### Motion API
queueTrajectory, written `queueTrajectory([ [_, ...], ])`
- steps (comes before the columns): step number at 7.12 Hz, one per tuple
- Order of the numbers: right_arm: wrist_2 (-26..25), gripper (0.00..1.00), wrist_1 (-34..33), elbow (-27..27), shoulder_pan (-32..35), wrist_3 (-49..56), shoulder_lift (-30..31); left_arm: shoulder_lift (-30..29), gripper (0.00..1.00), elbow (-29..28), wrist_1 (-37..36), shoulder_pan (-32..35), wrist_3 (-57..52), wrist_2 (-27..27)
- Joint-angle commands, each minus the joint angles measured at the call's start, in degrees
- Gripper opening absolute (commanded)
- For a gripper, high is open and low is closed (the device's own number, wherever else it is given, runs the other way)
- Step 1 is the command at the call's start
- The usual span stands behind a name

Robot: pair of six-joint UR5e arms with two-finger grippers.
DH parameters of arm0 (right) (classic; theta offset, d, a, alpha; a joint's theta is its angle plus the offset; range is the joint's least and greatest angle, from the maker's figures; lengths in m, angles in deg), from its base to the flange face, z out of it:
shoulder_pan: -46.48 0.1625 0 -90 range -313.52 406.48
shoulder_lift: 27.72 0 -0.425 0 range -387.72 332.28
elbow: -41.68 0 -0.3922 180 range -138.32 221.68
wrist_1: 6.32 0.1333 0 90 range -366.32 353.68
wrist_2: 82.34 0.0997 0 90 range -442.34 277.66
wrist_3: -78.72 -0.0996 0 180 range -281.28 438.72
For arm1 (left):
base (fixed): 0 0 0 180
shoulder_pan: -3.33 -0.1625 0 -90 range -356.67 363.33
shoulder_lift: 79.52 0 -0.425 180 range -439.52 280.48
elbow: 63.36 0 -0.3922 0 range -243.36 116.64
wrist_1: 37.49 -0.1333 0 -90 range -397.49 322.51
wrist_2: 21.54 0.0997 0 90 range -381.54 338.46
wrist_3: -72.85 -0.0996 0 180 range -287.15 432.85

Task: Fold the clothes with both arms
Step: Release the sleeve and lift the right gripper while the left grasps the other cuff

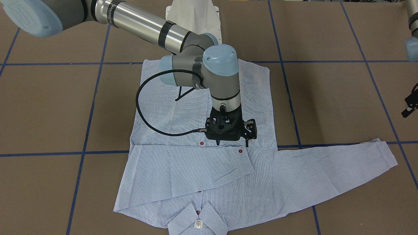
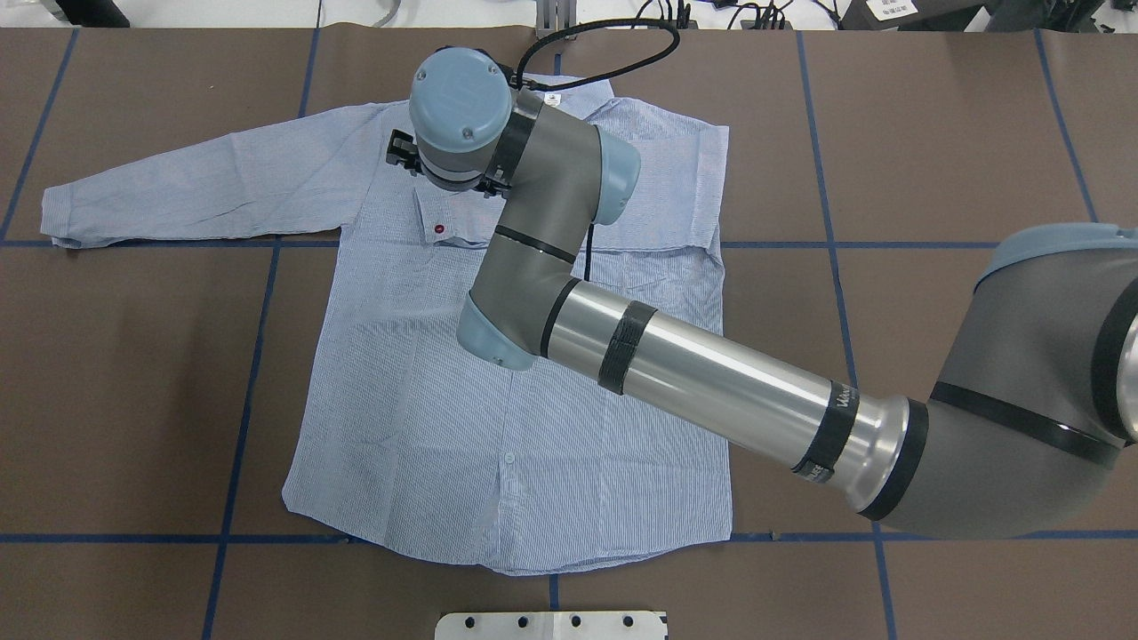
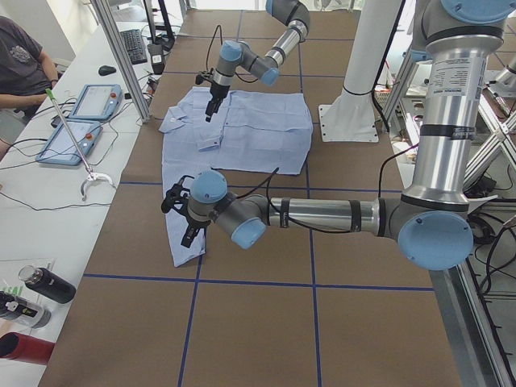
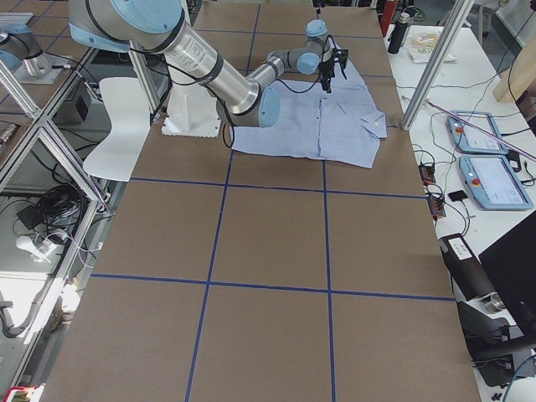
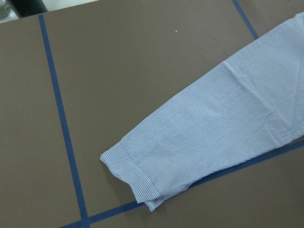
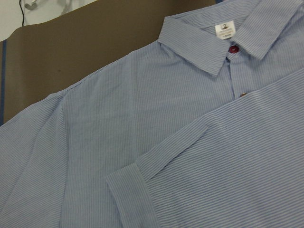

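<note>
We find the left gripper hanging over the table's left part; its fingers are apart. Beneath it lies the cuff of the unfolded sleeve, whose long axis runs rightward to the shirt body. The right gripper, fingers apart and empty, stands over the shirt's middle. We judge the left arm nearer that cuff.

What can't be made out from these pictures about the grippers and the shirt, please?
- Right gripper: the front-facing view shows its jaws open; overhead, the right arm covers it.
- Left gripper: cut off by the front-facing view's edge; clear in the left side view.
- Neck label on the shirt: fine print too small to read.
</note>
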Motion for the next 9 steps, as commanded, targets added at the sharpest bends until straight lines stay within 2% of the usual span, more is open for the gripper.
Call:
queueTrajectory([
  [1, 6.8, 0.98, -6.4, -11.3, 5.2, -0.3, 8.3, -4.2, 0.99, -10.1, 6.6, -3.8, 10.7, 0.6],
  [2, 10.8, 0.98, -6.1, -15.4, 7.8, 0.3, 13.6, -4.7, 0.96, -12.7, 8.1, -6.5, 13.7, 0.8],
  [3, 13.9, 0.98, -5.6, -22.2, 10.3, 1.2, 21.1, -4.7, 0.89, -14.2, 11.9, -7.5, 18.6, 0.9],
  [4, 14.2, 0.98, -5.5, -26.3, 11.8, 5.4, 25.4, -4.9, 0.83, -17.3, 15.2, -9.4, 21.3, 0.9],
  [7, 14.2, 0.99, -5.5, -28.1, 12.3, 6.4, 27.5, -5.0, 0.74, -18.9, 15.7, -10.2, 22.1, 0.9],
  [9, 14.0, 0.99, -5.5, -28.9, 12.1, 6.1, 27.8, -4.8, 0.74, -18.3, 16.2, -10.1, 22.2, 0.9],
])
